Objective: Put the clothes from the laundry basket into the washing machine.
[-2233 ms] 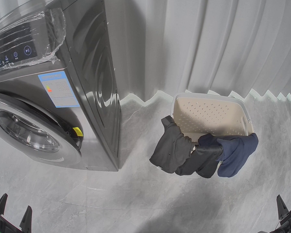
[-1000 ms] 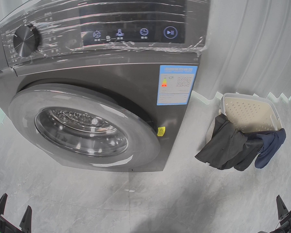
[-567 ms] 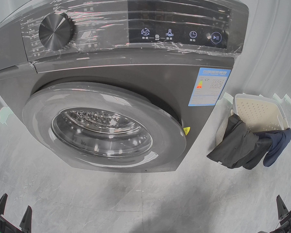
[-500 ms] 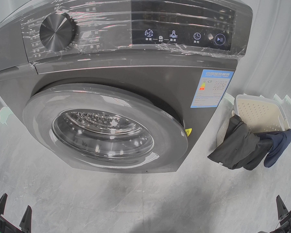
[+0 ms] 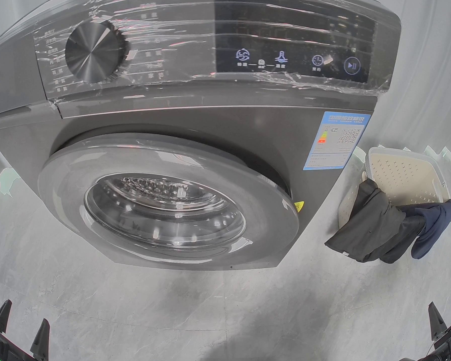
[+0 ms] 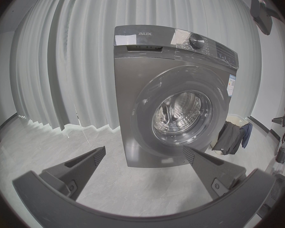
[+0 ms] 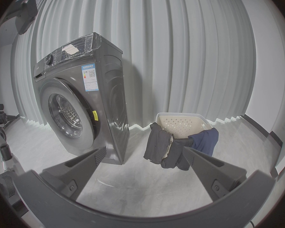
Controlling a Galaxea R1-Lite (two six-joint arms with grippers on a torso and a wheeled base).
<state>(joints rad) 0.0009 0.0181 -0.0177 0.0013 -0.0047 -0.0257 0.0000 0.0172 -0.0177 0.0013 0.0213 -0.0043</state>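
A grey front-loading washing machine [image 5: 195, 126] [image 6: 177, 95] [image 7: 82, 95] stands before me, its round glass door [image 5: 165, 206] slightly ajar. To its right sits a cream laundry basket [image 5: 411, 171] [image 7: 183, 122] on the floor. Dark grey clothes [image 5: 371, 224] [image 7: 161, 144] and a navy garment [image 5: 433, 221] [image 7: 205, 140] hang over its near rim. My left gripper [image 5: 20, 327] [image 6: 142, 152] is low at the bottom left corner of the head view, open and empty. My right gripper [image 5: 448, 309] [image 7: 142, 152] is low at the bottom right corner, also open and empty. Both are well short of machine and basket.
White pleated curtains [image 7: 186, 48] hang behind the machine and basket. Pale marble-look floor [image 5: 225, 312] stretches between me and the machine. Plastic film [image 5: 185, 36] still wraps the machine's control panel.
The head camera has swung left and drawn nearer: the machine's front now faces me and the basket sits at the right edge. Both grippers keep their places in the corners.
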